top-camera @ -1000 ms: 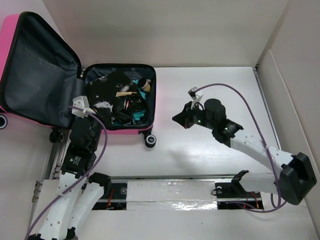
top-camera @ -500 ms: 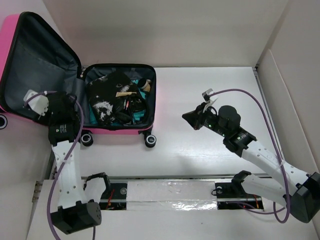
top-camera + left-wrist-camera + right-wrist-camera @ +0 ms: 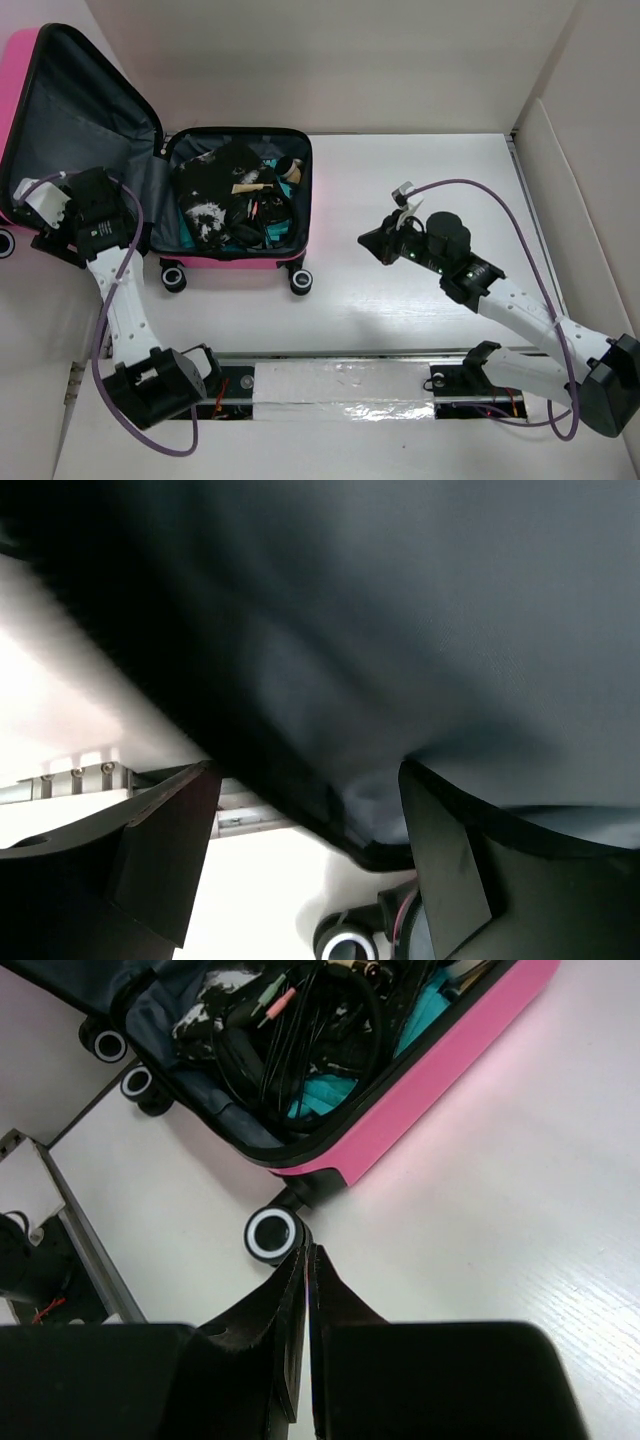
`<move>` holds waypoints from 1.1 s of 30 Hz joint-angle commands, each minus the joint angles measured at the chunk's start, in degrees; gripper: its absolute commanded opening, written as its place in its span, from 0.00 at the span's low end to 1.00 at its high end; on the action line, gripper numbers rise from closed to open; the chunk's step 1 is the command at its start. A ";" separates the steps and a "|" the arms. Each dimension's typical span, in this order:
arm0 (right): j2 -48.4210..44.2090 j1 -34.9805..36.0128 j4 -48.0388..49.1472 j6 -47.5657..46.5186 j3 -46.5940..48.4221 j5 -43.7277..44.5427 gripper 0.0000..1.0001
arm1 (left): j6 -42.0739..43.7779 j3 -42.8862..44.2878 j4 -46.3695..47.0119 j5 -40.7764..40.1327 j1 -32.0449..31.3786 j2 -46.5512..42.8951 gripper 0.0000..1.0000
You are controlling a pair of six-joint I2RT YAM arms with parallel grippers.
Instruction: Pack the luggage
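The luggage (image 3: 255,262) is on the L side of the white table (image 3: 430,170), lying wide open. Its big lid (image 3: 80,130), grey cloth inside, is tipped up at the far L, w/ pink shell showing along the outer edge. The L claw (image 3: 308,775) is down at the low edge of that lid. It's wide open, w/ the lid's dark edge btw its 2 fingers (image 3: 165,850); can't tell if they touch it. Next, to the R, the bottom half lies flat, its pink wall facing the arms. It's full of stuff: black cords (image 3: 300,1030), a teal thing (image 3: 325,1092) & sth black w/ white marks (image 3: 205,215). Black wheels (image 3: 272,1234) w/ white rings stick out on the near side. Further R, over bare table, the R claw (image 3: 307,1252) hangs w/ its fingers pressed tight together, holding nothing. It points at the near R wheel but is apart from it.
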 commanded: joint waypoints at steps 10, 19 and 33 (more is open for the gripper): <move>5.04 3.73 -0.59 -2.81 4.41 2.55 0.10 | 2.39 6.26 3.35 2.11 1.04 4.98 0.36; 11.36 3.73 -2.44 -1.41 6.25 7.21 0.10 | 2.12 -0.42 8.53 10.89 -6.24 -0.38 0.00; 16.20 -1.28 -0.94 0.09 5.81 5.28 0.11 | -2.00 -9.99 12.56 25.30 -38.49 -8.73 0.00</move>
